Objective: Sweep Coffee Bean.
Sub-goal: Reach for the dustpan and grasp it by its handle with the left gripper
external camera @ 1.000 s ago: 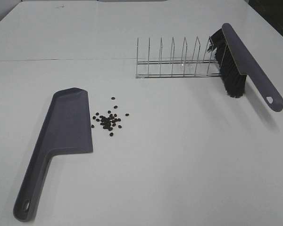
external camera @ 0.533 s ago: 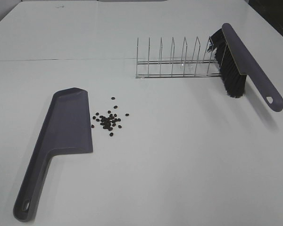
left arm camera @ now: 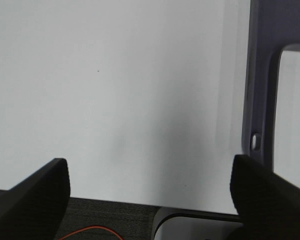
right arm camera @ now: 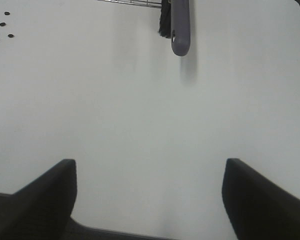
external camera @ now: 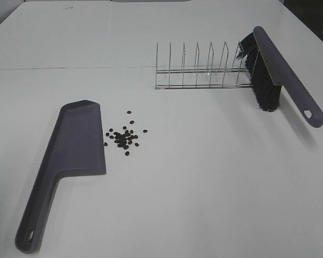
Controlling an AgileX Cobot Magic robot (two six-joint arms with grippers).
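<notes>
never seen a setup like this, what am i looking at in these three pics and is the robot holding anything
This is a two-armed robot working at a white table. The wide picture comes from a camera mounted high up, and neither arm shows in it. The other two come from cameras on the wrists, looking out past each hand. The dark shapes in their bottom corners are the fingers of the left hand and the right hand. Both hands are open and hold nothing. On the table lie a grey dustpan, a small scatter of coffee beans beside its right edge, and a wire rack with a brush propped at its right end, bristles down.
</notes>
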